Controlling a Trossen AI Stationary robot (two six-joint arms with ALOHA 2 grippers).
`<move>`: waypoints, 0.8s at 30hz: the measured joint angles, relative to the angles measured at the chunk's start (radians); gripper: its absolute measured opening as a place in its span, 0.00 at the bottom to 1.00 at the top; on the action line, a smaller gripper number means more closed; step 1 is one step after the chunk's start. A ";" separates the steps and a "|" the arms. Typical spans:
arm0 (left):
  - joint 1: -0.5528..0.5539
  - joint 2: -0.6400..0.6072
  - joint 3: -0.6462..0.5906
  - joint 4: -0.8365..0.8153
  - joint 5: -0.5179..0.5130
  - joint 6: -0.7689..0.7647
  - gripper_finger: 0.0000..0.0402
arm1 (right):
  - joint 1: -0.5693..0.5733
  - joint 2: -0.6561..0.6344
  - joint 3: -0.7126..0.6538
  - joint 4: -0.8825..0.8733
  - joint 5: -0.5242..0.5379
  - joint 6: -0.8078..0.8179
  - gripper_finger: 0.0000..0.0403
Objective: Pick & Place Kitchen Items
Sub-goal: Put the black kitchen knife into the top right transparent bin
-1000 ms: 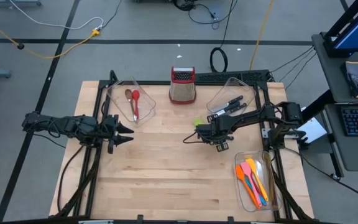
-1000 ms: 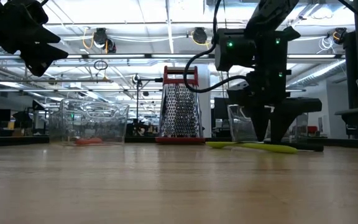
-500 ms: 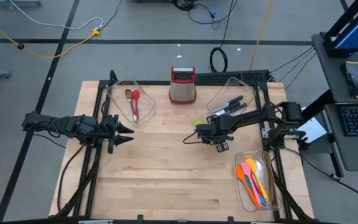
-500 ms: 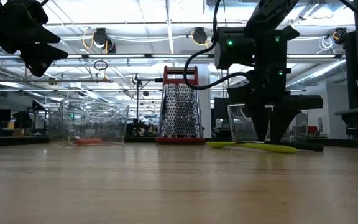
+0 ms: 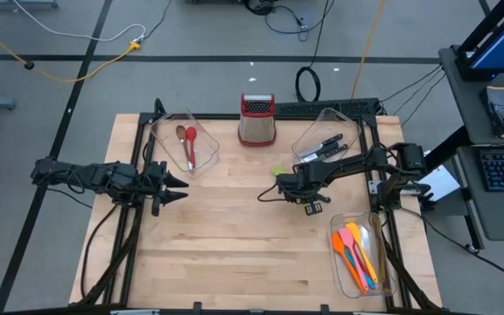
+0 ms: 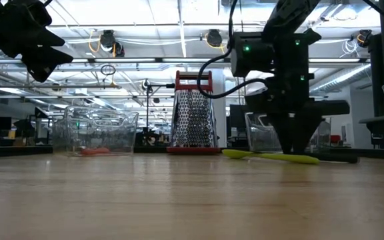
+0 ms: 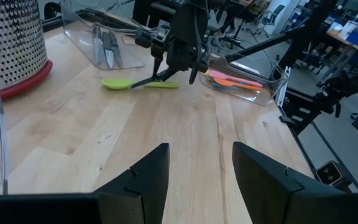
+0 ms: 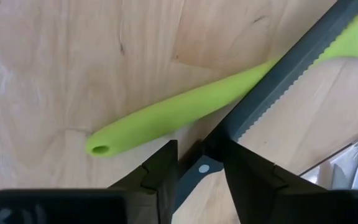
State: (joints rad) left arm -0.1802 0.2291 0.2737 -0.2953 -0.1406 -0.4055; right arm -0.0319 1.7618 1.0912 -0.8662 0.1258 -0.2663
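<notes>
Closing in since a moment ago, the right end effector (image 8: 197, 163) is closing its narrowly parted fingers around a black-handled serrated knife (image 8: 272, 87) lying across a green spatula (image 8: 179, 115) on the desk (image 5: 226, 245), right of centre near the knife bin (image 5: 322, 140). Whether it is gripping yet, I cannot tell. Over at the desk's left edge, the left end effector (image 7: 194, 165) is hovering open, holding nothing.

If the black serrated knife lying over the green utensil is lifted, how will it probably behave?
The knife looks stiff and thin, so it should stay straight. Gripped near its handle by the right end effector, it may tilt blade-down. It could drag the green utensil beneath.
</notes>
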 joint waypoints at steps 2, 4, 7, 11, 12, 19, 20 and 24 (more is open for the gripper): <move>0.000 0.000 0.000 0.000 0.000 0.000 0.44 | 0.000 0.000 0.000 -0.006 0.000 0.001 0.28; 0.000 0.000 0.000 0.000 0.000 -0.003 0.44 | 0.000 0.000 0.000 -0.007 -0.001 0.000 0.27; 0.000 0.000 0.000 0.000 0.000 -0.008 0.44 | 0.008 -0.006 -0.001 -0.010 0.000 -0.001 0.25; 0.000 0.000 0.000 0.000 0.000 -0.015 0.44 | 0.029 -0.010 0.024 -0.046 -0.017 -0.001 0.24; 0.000 0.000 0.000 0.000 0.000 -0.015 0.44 | 0.035 -0.011 0.035 -0.056 -0.018 -0.001 0.24; 0.000 0.000 0.000 0.001 -0.014 -0.013 0.44 | 0.040 -0.013 0.074 -0.096 0.000 -0.003 0.27; 0.000 0.000 0.000 0.001 -0.015 -0.014 0.44 | 0.040 -0.014 0.075 -0.095 0.000 -0.002 0.27; 0.000 0.000 0.000 0.001 -0.015 -0.016 0.44 | 0.041 -0.014 0.076 -0.095 -0.004 0.016 0.32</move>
State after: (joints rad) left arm -0.1799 0.2291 0.2737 -0.2947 -0.1555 -0.4213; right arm 0.0088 1.7481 1.1671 -0.9611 0.1214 -0.2503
